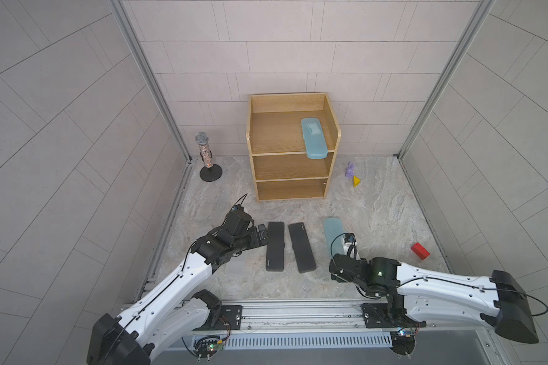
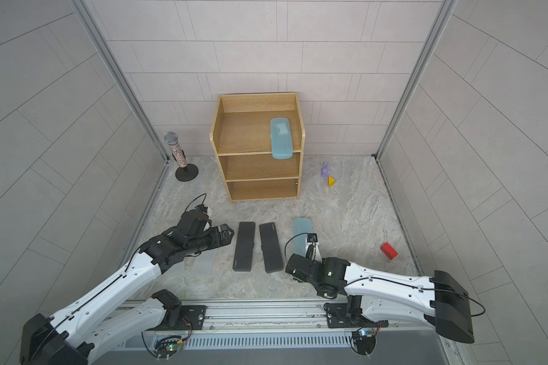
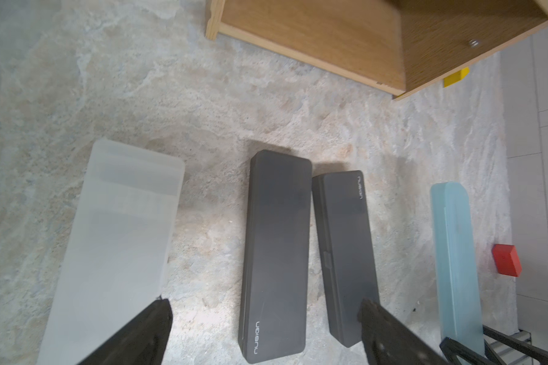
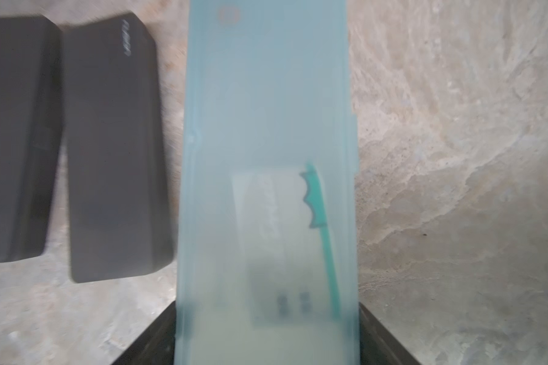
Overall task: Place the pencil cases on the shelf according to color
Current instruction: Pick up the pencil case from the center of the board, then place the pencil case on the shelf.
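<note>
- Grey tiled walls are closing round the marbled desk (image 1: 377, 215), and I am watching both arms reaching in from the near rail.
- The shelf (image 1: 272, 136) is standing at the back of the desk against the wall, with its open front facing the arms.
- Its walled top tier is holding one light-blue case (image 1: 313, 137), which is lying along the right side wall with its near end poking over the front edge.
- The other light-blue case (image 4: 266, 110) is lying on the desk in front of the shelf. A pale card and a teal toothed strip are showing through its translucent lid.
- The right gripper (image 4: 266, 308) is sitting at that case's near end, its fingers (image 4: 155, 341) pressing on both long sides and clamping it. I cannot tell whether it is lifting off the desk.
- The first black case (image 1: 275, 246) and the second black case (image 1: 301, 248) are lying side by side to its left, their opaque lids hiding any contents.
- The left gripper (image 3: 264, 303) is hovering just beside the first black case, fingers spread wide and holding nothing.
- A frosted case (image 3: 117, 246) is lying left of the black pair, partly under the left arm.
- A microphone (image 1: 207, 155), a purple figure (image 1: 349, 169), a yellow wedge (image 1: 356, 181) and a red block (image 1: 420, 251) are sitting apart on the desk.
</note>
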You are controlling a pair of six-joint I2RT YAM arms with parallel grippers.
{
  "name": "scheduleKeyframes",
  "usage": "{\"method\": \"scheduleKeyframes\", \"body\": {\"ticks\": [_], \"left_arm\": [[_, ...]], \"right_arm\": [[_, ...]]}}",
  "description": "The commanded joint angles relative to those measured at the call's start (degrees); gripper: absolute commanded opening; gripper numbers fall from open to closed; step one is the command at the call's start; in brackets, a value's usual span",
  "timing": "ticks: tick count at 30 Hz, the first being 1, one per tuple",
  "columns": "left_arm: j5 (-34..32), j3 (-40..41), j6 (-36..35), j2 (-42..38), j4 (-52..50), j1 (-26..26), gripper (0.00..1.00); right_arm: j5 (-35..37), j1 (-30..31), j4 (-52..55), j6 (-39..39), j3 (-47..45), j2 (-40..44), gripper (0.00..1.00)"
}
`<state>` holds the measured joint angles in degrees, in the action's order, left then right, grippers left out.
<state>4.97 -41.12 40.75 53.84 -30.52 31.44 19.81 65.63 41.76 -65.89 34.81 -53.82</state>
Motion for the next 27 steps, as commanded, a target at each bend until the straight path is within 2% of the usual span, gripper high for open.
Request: {"method": "scheduleKeyframes", "body": {"ticks": [1, 5, 12, 22, 27], "left_arm": [[1.84, -3.99, -3.00, 1.31, -0.50, -1.47, 1.00], [4.97, -8.03, -4.98, 3.48, -1.51, -5.54, 1.00], [6.46, -16.17, -10.89, 7.68, -4.81, -10.67, 1.00], [11.31, -16.71, -11.06, 10.67, -1.33, -16.30, 1.00], [11.11, -15.39, -11.04, 9.69, -0.42, -16.92, 1.00]], "right_arm": [[3.17, 0.28, 3.93, 4.82, 4.73, 3.50, 0.47], [3.68, 0.25, 4.89, 9.29, 11.54, 2.35, 0.46], [2.04, -1.94, 6.50, 17.88, 29.58, -9.26, 0.47], [-1.15, -11.76, 7.47, 27.13, 56.19, -25.96, 0.46], [-1.92, -14.25, 7.64, 31.03, 69.56, -35.41, 0.46]]}}
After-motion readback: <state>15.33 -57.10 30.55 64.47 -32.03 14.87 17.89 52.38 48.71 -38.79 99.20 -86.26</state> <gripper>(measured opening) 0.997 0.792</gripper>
